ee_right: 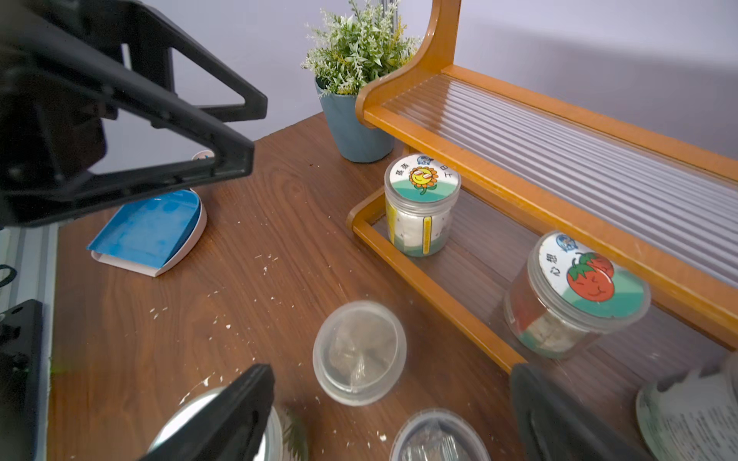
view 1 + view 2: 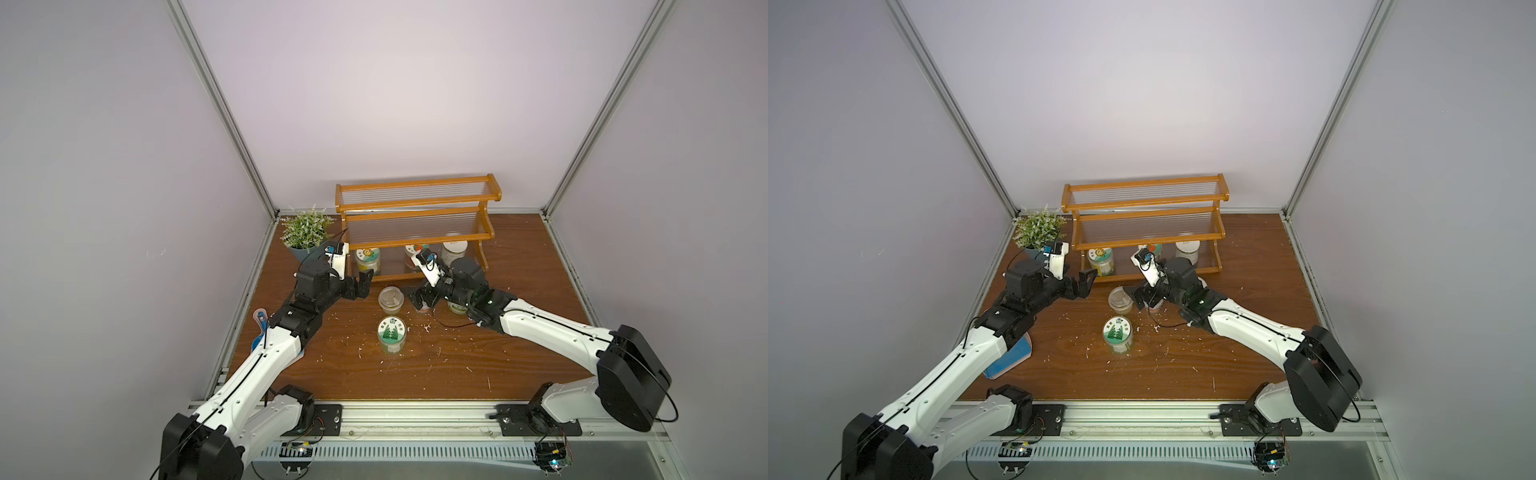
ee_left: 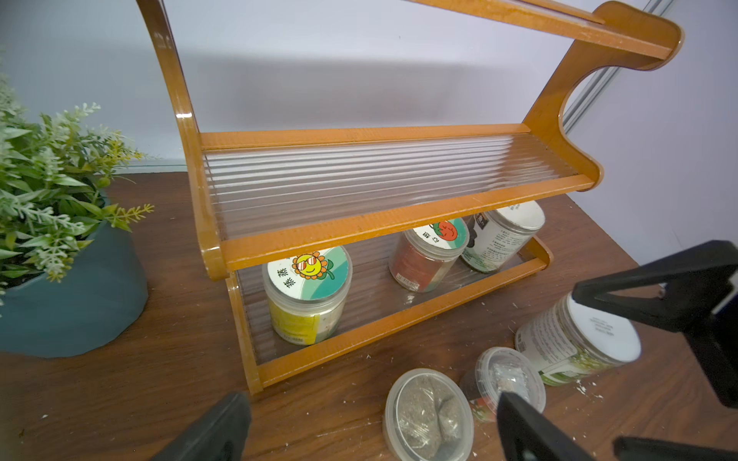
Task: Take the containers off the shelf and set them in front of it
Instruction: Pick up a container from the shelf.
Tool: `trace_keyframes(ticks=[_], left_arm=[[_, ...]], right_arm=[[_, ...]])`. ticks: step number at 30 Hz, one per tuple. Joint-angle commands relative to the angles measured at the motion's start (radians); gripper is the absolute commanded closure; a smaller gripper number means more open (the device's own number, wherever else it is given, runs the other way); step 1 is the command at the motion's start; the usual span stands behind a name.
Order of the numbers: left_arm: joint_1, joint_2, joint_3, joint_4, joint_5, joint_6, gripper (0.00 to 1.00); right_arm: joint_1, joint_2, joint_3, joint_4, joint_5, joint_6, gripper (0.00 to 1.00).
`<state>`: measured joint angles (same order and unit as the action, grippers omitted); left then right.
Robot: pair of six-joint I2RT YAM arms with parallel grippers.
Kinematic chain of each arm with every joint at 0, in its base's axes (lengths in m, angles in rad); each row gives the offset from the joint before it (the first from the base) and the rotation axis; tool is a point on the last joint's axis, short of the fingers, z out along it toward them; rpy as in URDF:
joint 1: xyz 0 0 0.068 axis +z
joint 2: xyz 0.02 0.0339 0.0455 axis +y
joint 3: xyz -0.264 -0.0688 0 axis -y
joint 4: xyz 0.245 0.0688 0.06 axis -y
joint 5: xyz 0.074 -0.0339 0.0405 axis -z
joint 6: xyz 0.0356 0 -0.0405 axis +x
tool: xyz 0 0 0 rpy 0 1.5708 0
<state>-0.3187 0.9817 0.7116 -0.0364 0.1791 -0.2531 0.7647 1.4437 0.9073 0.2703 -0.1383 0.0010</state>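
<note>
While the left gripper (image 2: 362,285) and right gripper (image 2: 419,301) hang open and empty in a top view, three jars (image 2: 454,250) sit on the shelf's (image 2: 415,243) bottom tier. Left wrist: the sunflower jar (image 3: 307,295) looks light, rigid, slick; grip its sides. Right wrist: the tub (image 1: 359,351) out front perhaps holds a sachet.

Shelf (image 3: 399,223): orange-brown frame, clear ribbed panels; sunflower jar (image 3: 307,279): yellow flower on white-green lid; tomato jar (image 1: 579,291): red fruit on white-green lid; plant pot (image 3: 80,303): grey-blue; table (image 2: 457,357): brown woodgrain.
</note>
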Motion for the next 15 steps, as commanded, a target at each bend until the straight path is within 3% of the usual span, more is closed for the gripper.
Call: trace_keyframes(ticks=[1, 7, 15], left_arm=[[0.014, -0.024, 0.027, -0.045, 0.009, 0.019, 0.01], [0.021, -0.034, -0.004, -0.034, 0.003, 0.01, 0.01], [0.021, 0.076, -0.064, 0.161, -0.007, -0.012, 0.0]], right_arm=[[0.004, 0.033, 0.051, 0.063, -0.026, 0.014, 0.01], [-0.001, 0.061, 0.081, 0.05, -0.05, 0.007, 0.01], [-0.013, 0.028, 0.087, -0.026, -0.099, -0.015, 0.01]])
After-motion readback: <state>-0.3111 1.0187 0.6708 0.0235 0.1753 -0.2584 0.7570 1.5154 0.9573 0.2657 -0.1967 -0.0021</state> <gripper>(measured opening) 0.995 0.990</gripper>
